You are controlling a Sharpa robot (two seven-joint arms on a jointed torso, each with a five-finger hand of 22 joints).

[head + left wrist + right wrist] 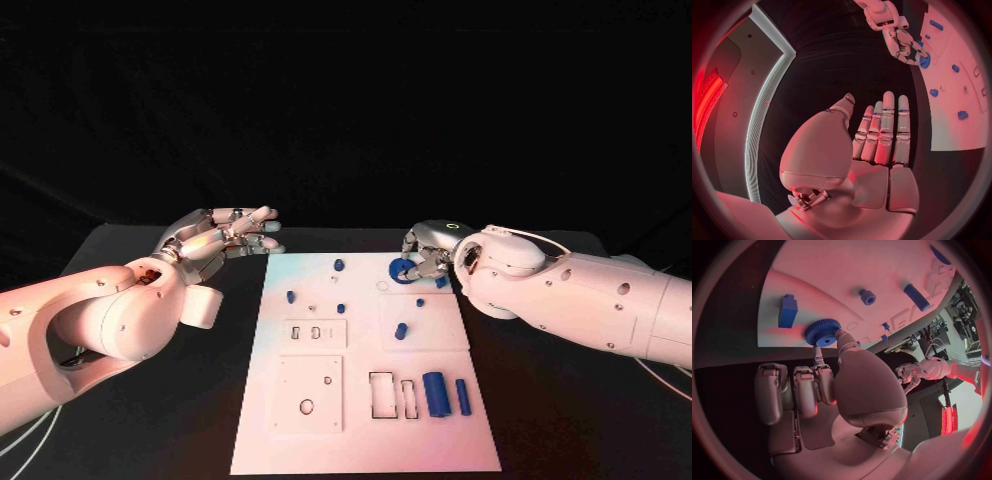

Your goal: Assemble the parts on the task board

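Nearest, the task board (368, 440) on the black table (159, 420) looks mostly unassembled; several blue parts (434, 393) lie loose; left hand (219, 238) hovers released beside it; right hand (423, 262) pinches the blue gear (401, 268) at the board's far edge.

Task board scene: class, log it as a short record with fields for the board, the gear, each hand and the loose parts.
board: white task board in the middle of the black table
gear: blue gear at the board's far right
right hand: right hand pinches the gear
left hand: left hand off the board's far left corner, fingers apart, holding nothing
loose parts: two blue bars near the board's right edge
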